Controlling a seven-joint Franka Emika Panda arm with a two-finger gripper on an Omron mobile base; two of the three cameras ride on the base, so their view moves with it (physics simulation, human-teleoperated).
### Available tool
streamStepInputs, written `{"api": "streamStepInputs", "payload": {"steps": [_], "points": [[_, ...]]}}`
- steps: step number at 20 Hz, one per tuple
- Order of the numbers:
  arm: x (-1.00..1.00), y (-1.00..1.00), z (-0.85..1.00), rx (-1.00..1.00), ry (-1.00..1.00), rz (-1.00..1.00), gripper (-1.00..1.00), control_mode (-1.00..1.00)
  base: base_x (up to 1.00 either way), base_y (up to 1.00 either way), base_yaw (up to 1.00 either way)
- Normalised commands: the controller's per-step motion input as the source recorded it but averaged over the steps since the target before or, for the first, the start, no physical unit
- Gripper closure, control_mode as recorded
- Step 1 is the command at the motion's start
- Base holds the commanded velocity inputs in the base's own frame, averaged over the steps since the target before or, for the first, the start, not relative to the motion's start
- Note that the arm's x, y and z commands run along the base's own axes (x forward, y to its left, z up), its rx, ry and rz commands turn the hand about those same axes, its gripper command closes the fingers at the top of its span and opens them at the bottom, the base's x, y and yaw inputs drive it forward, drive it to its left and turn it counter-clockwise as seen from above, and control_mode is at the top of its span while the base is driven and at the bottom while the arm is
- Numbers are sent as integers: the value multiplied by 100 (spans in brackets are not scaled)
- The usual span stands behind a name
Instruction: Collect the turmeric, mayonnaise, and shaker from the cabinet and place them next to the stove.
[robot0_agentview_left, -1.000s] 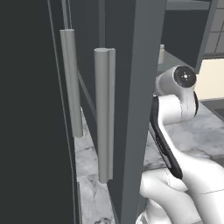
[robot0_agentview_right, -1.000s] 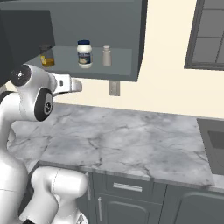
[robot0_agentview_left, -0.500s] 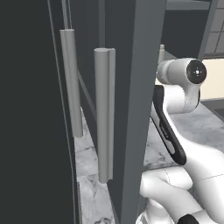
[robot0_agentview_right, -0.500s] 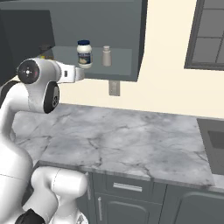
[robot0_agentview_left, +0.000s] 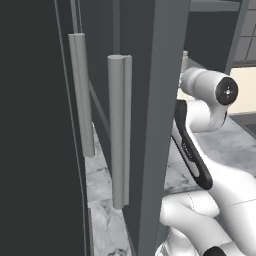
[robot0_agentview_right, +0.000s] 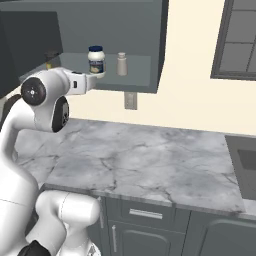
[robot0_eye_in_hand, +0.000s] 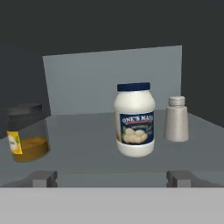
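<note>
**Open gripper facing mayo jar on cabinet shelf**

Hand view, left to right: turmeric (robot0_eye_in_hand: 27, 133) at the left edge, squat jar, amber contents low in it, dark lid, yellow label, standing on the grey shelf (robot0_eye_in_hand: 87, 144). Mayonnaise (robot0_eye_in_hand: 134, 119) just right of centre frame, upright, white with blue lid, label facing camera. Shaker (robot0_eye_in_hand: 176, 119) just beside it on the right, upright, pale, not touching the jar. All three well apart from the fingertips (robot0_eye_in_hand: 43, 178), which sit low in the frame, spread wide, nothing between them; gripper (robot0_eye_in_hand: 111, 178) lined up roughly under the mayonnaise

Right base view: arm at left of frame, hand reaching up and right to the front lip of the shelf in the cabinet (robot0_agentview_right: 150, 30), upper centre. Turmeric partly hidden behind the arm at upper left. Mayonnaise and shaker side by side on the shelf, just past the hand. Marble counter (robot0_agentview_right: 145, 160) below, window (robot0_agentview_right: 240, 40) upper right

Left base view: open cabinet door with silver bar handles (robot0_agentview_left: 119, 130) in centre frame, arm to the right of it
</note>
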Motion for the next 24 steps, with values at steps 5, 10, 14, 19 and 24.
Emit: {"api": "streamStepInputs", "payload": {"steps": [5,10,14,19,24], "points": [[0,0,9,0,-14,0,-100,-100,0,0,0],[0,0,3,0,-6,0,-100,-100,0,0,0],[0,0,1,0,-1,0,-100,-100,0,0,0],[0,0,0,0,0,0,-100,-100,0,0,0],[1,-1,0,0,0,0,-100,-100,0,0,0]]}}
